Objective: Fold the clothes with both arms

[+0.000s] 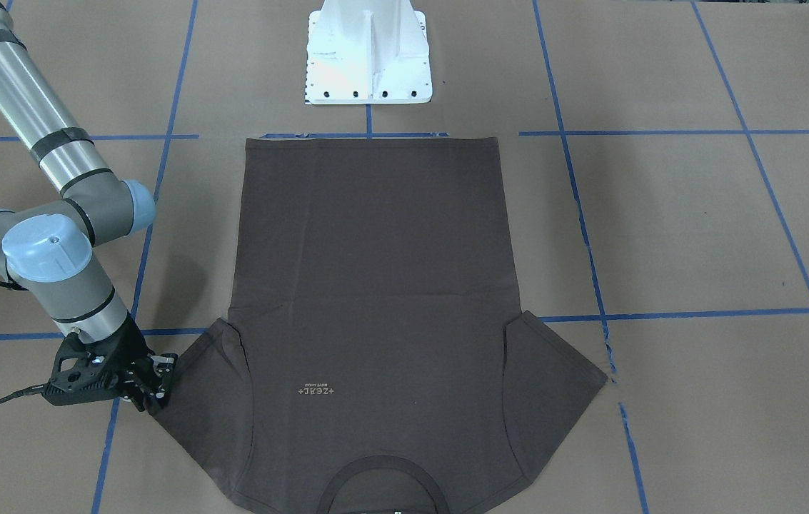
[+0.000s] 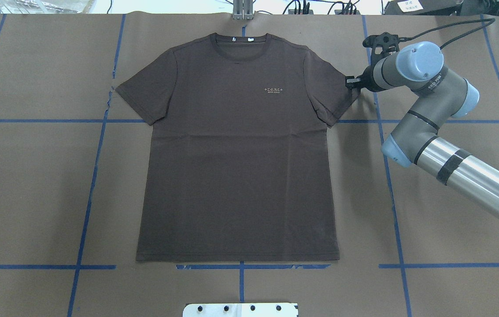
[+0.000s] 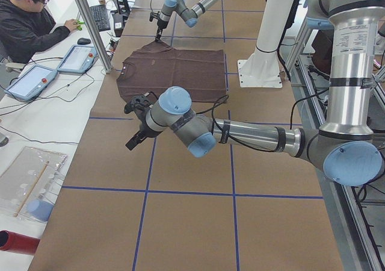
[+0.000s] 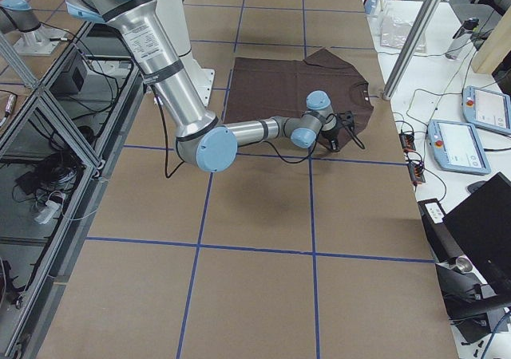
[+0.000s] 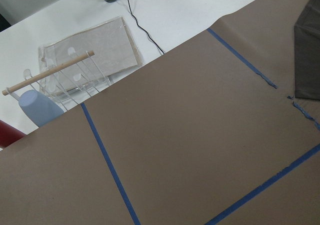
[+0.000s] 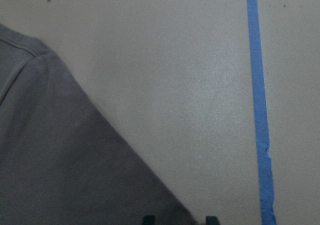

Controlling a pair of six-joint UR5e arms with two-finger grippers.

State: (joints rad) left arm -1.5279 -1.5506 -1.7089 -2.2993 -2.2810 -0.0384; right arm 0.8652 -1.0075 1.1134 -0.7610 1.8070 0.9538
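**Shirt flat on the bench, right end effector at its sleeve**

Brown paper gridded with blue tape (image 2: 93, 176) covers the bench (image 2: 452, 220). The shirt (image 2: 236, 154) lies spread flat and face up in the middle of it. Its hem is toward the white pedestal (image 1: 368, 57) and its collar is on the far side from the robot.

The overhead view shows the right arm (image 2: 425, 127) coming in low from the right with its elbow bent. The right end effector (image 2: 349, 82) is at the outer tip of the sleeve (image 2: 333, 88) on that side. The front-facing view shows that end effector down at paper level, against the sleeve corner.

Only the right wrist view shows the jaws. Two fingertips (image 6: 148, 219) at the bottom edge stand apart, and the sleeve hem runs down between them. The jaws are spread, not clamped on the cloth.

The left arm (image 3: 252, 135) appears only in the exterior left view. It is stretched out, raised above the bench, with the left end effector (image 3: 133, 140) pointing down over bare paper, well apart from the shirt. I cannot tell from that view whether it is spread or closed. The left wrist view shows no fingers, only paper, tape, the tip of the other sleeve (image 5: 307, 50) at its right edge and a white table with things on it.
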